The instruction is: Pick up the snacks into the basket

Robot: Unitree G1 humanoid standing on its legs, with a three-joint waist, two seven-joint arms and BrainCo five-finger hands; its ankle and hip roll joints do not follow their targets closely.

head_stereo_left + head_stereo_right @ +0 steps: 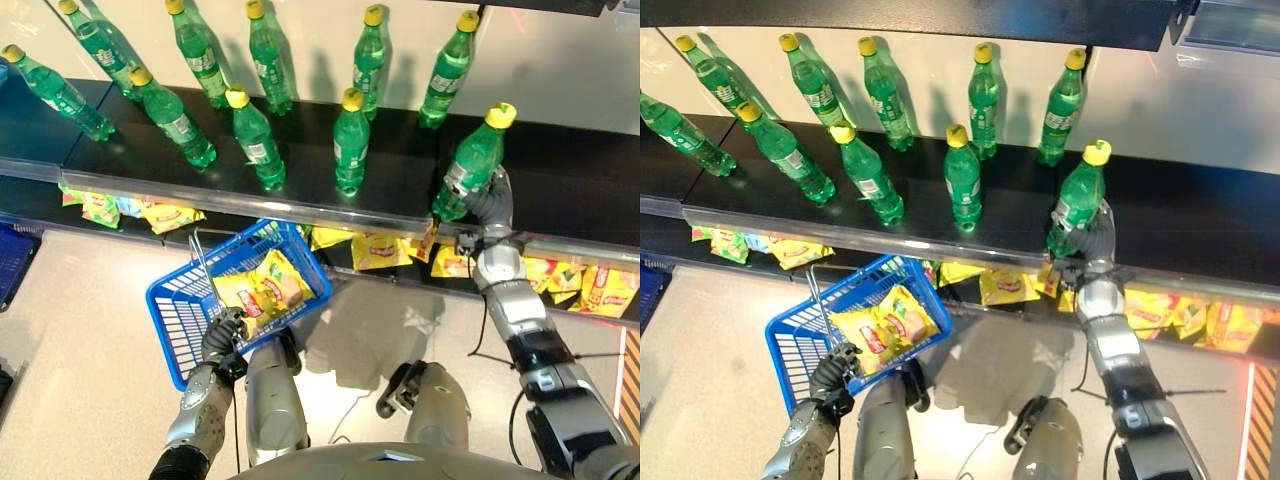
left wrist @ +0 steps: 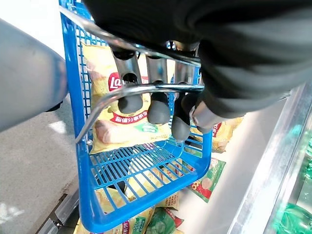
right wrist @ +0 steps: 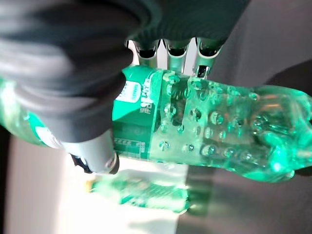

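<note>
A yellow snack bag point(image 1: 268, 287) lies inside the blue basket point(image 1: 176, 310), which hangs at the lower left, below the front edge of the black shelf point(image 1: 300, 195). The left hand point(image 1: 224, 338) is clenched around the basket's metal handle point(image 2: 122, 92). More yellow snack bags point(image 1: 380, 250) lie on the lower shelf under the black one, from the left to the far right. On the right, the right hand point(image 1: 490, 205) grasps a green bottle point(image 1: 472, 162) with a yellow cap at the near edge of the black shelf. Other green bottles point(image 1: 258, 140) stand in rows further left and further back on the shelf.
</note>
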